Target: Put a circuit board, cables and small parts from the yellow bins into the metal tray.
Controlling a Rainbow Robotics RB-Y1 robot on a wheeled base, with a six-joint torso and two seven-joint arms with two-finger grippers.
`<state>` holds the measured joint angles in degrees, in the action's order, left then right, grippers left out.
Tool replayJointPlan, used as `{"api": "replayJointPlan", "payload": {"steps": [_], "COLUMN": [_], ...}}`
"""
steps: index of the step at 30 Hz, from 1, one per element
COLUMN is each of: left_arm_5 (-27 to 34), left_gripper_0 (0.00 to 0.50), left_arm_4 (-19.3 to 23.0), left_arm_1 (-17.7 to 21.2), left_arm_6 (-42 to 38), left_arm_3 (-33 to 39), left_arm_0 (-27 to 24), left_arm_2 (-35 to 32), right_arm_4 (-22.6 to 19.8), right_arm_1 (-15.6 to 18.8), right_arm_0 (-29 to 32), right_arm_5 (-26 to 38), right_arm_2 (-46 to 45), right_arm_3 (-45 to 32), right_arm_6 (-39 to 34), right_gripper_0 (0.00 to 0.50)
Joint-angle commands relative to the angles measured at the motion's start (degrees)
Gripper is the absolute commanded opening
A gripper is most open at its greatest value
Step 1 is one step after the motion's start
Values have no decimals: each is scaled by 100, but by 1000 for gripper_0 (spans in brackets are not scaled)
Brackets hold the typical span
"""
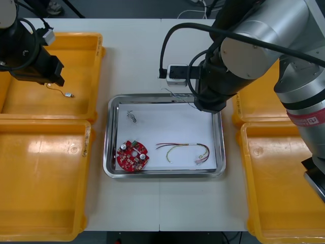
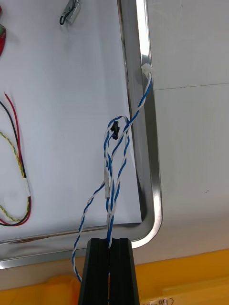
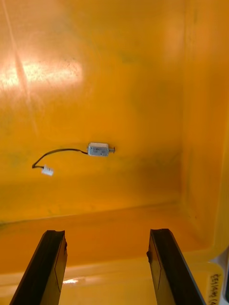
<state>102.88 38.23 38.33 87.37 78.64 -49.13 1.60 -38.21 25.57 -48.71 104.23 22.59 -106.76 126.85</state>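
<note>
My right gripper (image 2: 110, 248) is shut on a twisted blue and white cable (image 2: 114, 157), which hangs across the rim of the metal tray (image 2: 150, 157) at its far right corner (image 1: 216, 104). On the tray's white inside lie a round red circuit board (image 1: 133, 156), a red and yellow cable (image 1: 185, 150) and a small metal part (image 1: 132, 117). My left gripper (image 3: 107, 267) is open above the far left yellow bin (image 1: 81, 46). Ahead of its fingers, on the bin floor, rests a small metal part (image 3: 100, 149) with a thin black wire.
A near left yellow bin (image 1: 40, 178) and two right yellow bins (image 1: 279, 173) flank the tray. A small white box (image 1: 176, 73) with a black cable plugged in is mounted on my right arm's wrist.
</note>
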Motion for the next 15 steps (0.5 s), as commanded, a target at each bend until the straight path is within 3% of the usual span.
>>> {"api": "replayJointPlan", "payload": {"steps": [1, 15], "left_arm_5": [-233, -1077], "left_gripper_0": [500, 500], "left_arm_4": [-43, 1], "left_arm_1": [254, 254], "left_arm_6": [360, 536], "left_arm_3": [-103, -859], "left_arm_0": [-343, -475], "left_arm_2": [-151, 315], "right_arm_4": [279, 393], "right_arm_1": [-61, -69], "right_arm_0": [11, 389], "right_arm_5": [-263, -1045], "right_arm_2": [457, 738], "right_arm_3": [-3, 322], "right_arm_6": [279, 543], "right_gripper_0": [0, 0]}}
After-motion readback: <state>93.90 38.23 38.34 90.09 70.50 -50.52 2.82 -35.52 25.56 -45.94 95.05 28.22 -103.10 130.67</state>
